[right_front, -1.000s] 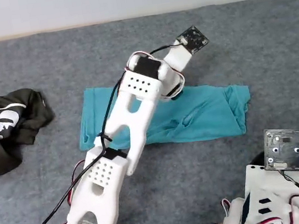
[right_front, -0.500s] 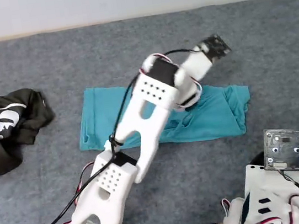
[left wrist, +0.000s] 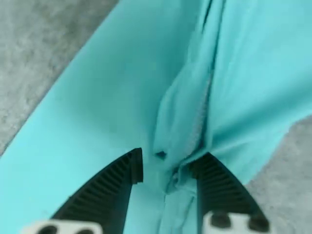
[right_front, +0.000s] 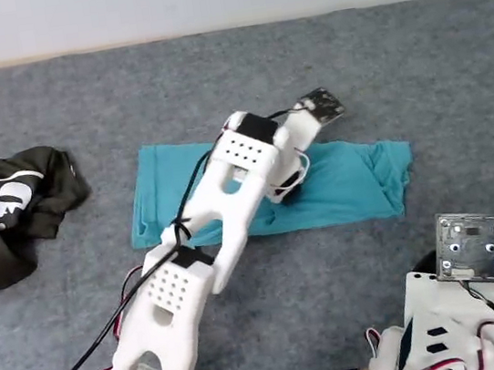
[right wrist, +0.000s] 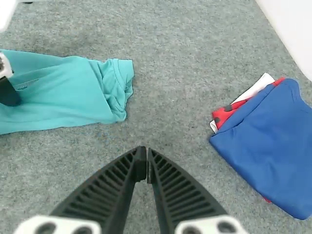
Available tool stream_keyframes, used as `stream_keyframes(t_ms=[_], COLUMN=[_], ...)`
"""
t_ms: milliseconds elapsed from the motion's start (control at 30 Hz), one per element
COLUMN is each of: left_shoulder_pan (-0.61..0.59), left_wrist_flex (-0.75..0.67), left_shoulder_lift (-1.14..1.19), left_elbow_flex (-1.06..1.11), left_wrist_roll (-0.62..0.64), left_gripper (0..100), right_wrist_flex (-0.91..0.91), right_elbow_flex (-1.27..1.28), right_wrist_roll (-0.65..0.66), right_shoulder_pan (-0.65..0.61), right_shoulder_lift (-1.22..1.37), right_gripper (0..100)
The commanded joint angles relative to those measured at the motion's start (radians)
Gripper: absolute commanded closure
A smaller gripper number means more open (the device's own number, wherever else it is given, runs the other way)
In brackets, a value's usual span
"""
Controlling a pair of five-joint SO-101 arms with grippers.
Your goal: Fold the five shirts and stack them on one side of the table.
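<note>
- Table (right_front: pixel 212 70): grey, felt-like top.
- Teal shirt (right_front: pixel 348 184): part-folded into a long strip near the centre.
- Black shirt (right_front: pixel 11 209): crumpled, at the left edge.
- Blue shirt (right wrist: pixel 273 146): at the right edge, over a red-and-white shirt (right wrist: pixel 224 114).

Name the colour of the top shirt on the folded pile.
Blue. The top shirt shows best in the right wrist view.

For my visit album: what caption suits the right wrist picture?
Shut right gripper above grey table, between a teal shirt and a blue shirt atop a red-and-white one.
</note>
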Motion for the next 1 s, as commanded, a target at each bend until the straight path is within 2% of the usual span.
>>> stream_keyframes(t_ms=[0, 200, 467, 567, 733, 967], left_shoulder_pan=[0.006, 0.06, 0.08, 0.078, 0.068, 0.008], left_wrist_flex=[-0.046, 0.005, 0.153, 0.161, 0.118, 0.071], left_shoulder_lift=[-0.074, -0.084, -0.077, -0.075, -0.057, 0.087], left_elbow_flex=[0.039, -0.005, -0.3, -0.355, -0.309, -0.28], left_wrist_roll=[-0.002, 0.002, 0.005, 0.005, 0.003, 0.003], left_gripper=[83, 83, 83, 83, 83, 83], right_wrist_flex=[0.002, -0.002, -0.002, -0.005, -0.007, -0.007], right_elbow_flex=[-0.031, -0.012, -0.014, -0.014, -0.014, -0.014], right_wrist_roll=[-0.012, -0.012, -0.012, -0.012, -0.012, -0.012], right_shoulder_pan=[0.008, 0.008, 0.008, 0.008, 0.008, 0.008], right_shoulder_lift=[-0.001, -0.001, -0.001, -0.001, -0.001, -0.001], right_gripper=[98.9, 98.9, 98.9, 98.9, 98.9, 98.9])
